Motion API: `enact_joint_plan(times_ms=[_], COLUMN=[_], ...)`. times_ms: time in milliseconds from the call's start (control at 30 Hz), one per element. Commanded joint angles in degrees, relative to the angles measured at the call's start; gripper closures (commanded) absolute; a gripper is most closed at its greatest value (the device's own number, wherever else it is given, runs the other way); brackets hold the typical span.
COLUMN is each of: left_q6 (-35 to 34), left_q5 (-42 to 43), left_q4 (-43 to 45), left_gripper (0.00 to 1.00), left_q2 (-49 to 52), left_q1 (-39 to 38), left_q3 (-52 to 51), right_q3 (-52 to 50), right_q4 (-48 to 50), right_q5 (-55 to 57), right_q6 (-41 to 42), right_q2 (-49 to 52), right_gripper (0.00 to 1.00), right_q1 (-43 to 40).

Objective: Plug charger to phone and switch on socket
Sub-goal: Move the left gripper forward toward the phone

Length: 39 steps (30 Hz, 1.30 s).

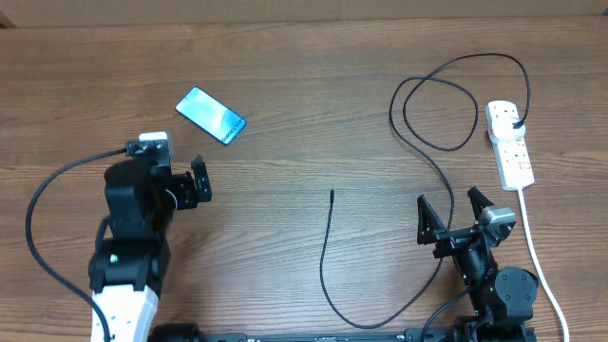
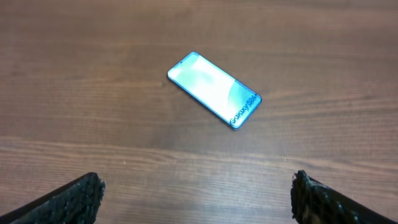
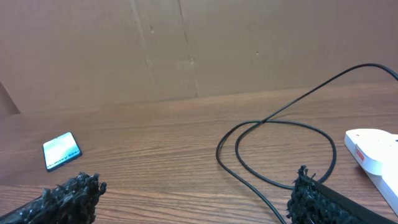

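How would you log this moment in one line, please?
left gripper: open, empty | right gripper: open, empty | slim blue-teal phone: flat, unplugged | thin black charger cable: tip loose, plug in white power strip

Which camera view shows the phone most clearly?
The left wrist view: the phone lies large and whole, its Galaxy text readable. Overhead, the phone is whole but small; the right wrist view shows it small, far left.

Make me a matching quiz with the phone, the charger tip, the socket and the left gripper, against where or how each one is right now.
1. phone
2. charger tip
3. socket
4. left gripper

a. open, holding nothing
b. on the right side, black plug in it
c. lying loose in the middle, connected to nothing
d. lying flat on the left side

Pairs: 1-d, 2-c, 3-b, 4-a
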Motion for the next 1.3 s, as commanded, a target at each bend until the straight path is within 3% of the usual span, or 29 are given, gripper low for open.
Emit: enact_joint_plan(times_ms=[0, 833, 1267], left_q6=[-0.8, -0.8, -0.8], left_q5=[0.7, 0.6, 0.6], left_q4=[-3.6, -23.6, -24.2], left_gripper=[0.0, 0.0, 0.0], left_q2=[4.4, 25.2, 27.2], left_q1=[0.6, 0.6, 0.6], left_q3=[6.0, 22.8, 22.8], right_q3=[-0.3, -0.3, -0.3], right_q4=[0.2, 0.2, 0.2], right_q5=[0.6, 0.6, 0.6], right_q6=[-0.2, -0.2, -0.2], right_q2=[-0.4, -0.4, -0.4], right_gripper=[0.0, 0.0, 0.0], right_q1=[0.2, 0.2, 0.2])
